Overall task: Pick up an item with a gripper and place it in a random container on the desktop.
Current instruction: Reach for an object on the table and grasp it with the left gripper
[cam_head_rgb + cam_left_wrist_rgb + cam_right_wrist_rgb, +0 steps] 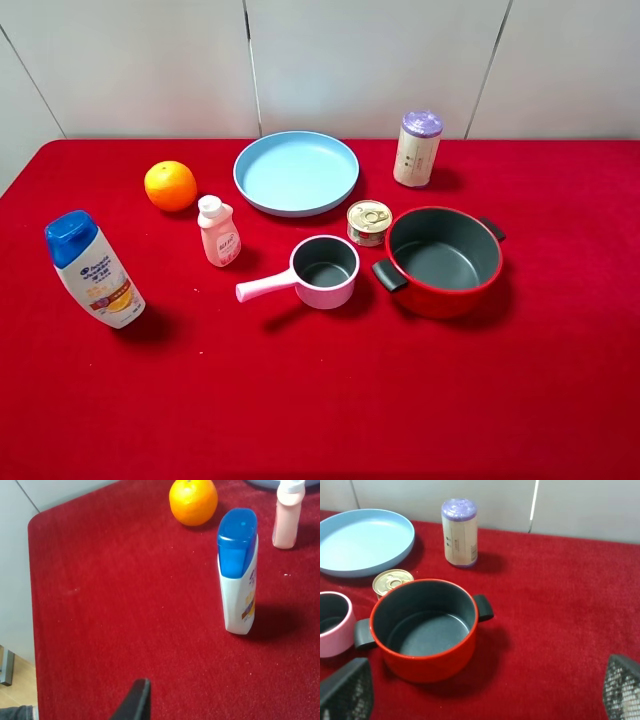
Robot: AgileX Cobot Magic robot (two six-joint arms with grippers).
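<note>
The tall white shampoo bottle [93,268] with a blue cap and orange-yellow label stands upright at the left of the red table. In the left wrist view the bottle [239,575] stands some way ahead of one black finger [136,701] of my left gripper; the other finger is out of frame. The round red pot [440,298] with a grey inside and black handles sits right of centre and is empty. In the right wrist view the pot [427,662] lies ahead of my right gripper [484,682], which is wide open and empty. Neither gripper shows in the exterior high view.
An orange [170,185], a small pink-white bottle [218,232], a light blue plate [296,172], a pink saucepan [325,270], a tin can [369,222] and a purple-lidded cylinder [417,148] stand across the back and middle. The table's left edge [31,605] is near the bottle.
</note>
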